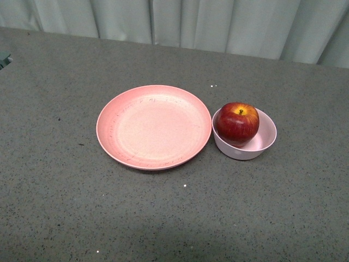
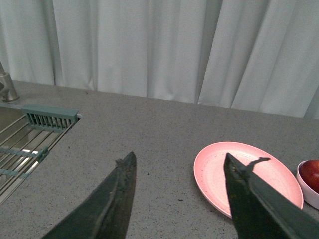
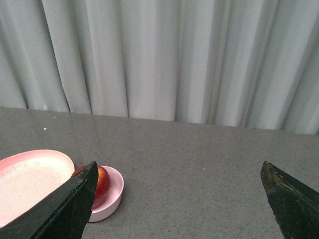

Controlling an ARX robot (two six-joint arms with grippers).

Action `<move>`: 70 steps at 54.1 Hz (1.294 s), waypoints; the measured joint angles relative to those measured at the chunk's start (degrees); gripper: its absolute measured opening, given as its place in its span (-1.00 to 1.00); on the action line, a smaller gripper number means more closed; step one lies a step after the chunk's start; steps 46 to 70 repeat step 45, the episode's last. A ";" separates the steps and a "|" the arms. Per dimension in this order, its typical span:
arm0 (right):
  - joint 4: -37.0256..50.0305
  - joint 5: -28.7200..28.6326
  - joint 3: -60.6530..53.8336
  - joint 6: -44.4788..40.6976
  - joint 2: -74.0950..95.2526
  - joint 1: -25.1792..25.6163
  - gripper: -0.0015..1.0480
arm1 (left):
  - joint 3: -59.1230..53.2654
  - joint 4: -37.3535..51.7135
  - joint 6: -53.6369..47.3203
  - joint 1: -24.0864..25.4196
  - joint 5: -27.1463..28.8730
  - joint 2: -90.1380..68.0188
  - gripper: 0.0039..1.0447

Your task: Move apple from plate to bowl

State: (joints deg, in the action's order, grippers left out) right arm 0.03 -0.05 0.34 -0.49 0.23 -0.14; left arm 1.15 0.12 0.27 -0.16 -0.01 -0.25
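Sitting inside the small pale pink bowl [image 1: 246,143] is a glossy dark red apple [image 1: 237,123], stem up, with a yellow-orange patch around the stem. It fills most of the bowl and leans toward the side nearest the plate. The bowl stands on a grey speckled countertop [image 1: 65,191], just to the right of a wide salmon-pink plate [image 1: 154,133], their rims touching or very nearly so. The plate holds nothing; its flat surface shows faint scuff marks.

Neither arm appears in the front view. In the left wrist view, the left gripper [image 2: 180,172] hangs above the counter with its two dark fingers spread apart and nothing between them; the plate and a sliver of the bowl with the apple lie beyond it. A sink with a metal rack [image 2: 20,149] is set into the counter off to one side. In the right wrist view, the right gripper [image 3: 179,175] is also spread wide and holds nothing. Pale curtains [image 1: 218,22] hang behind the counter.
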 joint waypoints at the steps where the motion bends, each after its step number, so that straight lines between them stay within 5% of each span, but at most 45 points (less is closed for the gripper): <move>1: 0.00 -0.02 0.00 0.00 0.00 0.00 0.82 | 0.00 0.00 0.00 0.00 0.00 0.00 0.17; 11: 0.00 -0.02 0.00 0.00 0.00 0.00 0.82 | 0.00 0.00 -0.04 0.00 0.00 0.00 0.90; 70: 0.00 0.00 0.00 0.00 0.00 0.00 0.82 | 0.00 0.00 -0.04 0.00 0.00 0.00 0.88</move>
